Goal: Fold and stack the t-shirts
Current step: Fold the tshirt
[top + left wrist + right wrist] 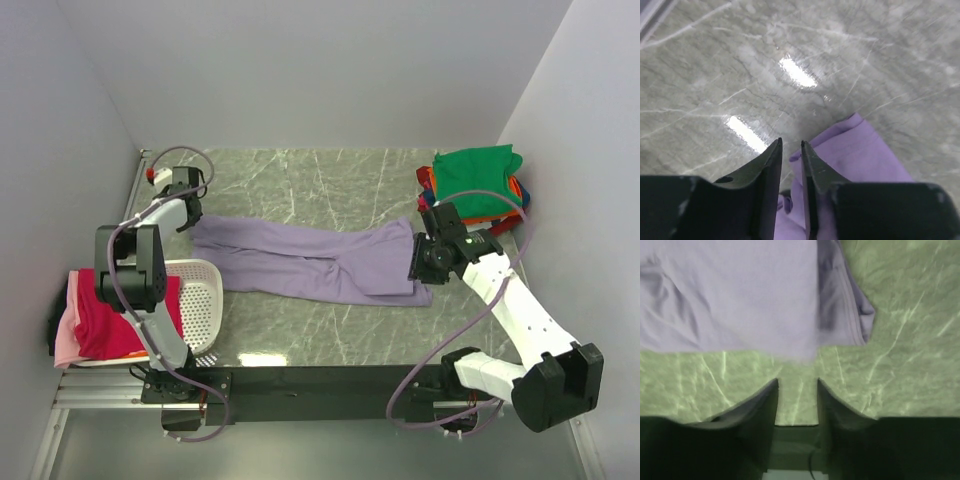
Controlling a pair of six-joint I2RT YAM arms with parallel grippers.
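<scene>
The left gripper (791, 142) hovers over the left end of the lavender trousers (310, 262), jaws slightly parted, pinching nothing. The trousers lie lengthwise across the table (330, 170) — they look soft, light and floppy, best pinched at corners or hem. The right gripper (797, 382) sits just off their right edge — jaws spread, empty.

Even overhead light; glare patches on marble tabletop (797, 72); right wrist view green-tinted, soft.

Grey marble table (300, 170), lavender trousers (320, 262) spread across, shirt stack (478, 182), white basket (205, 292)
</scene>
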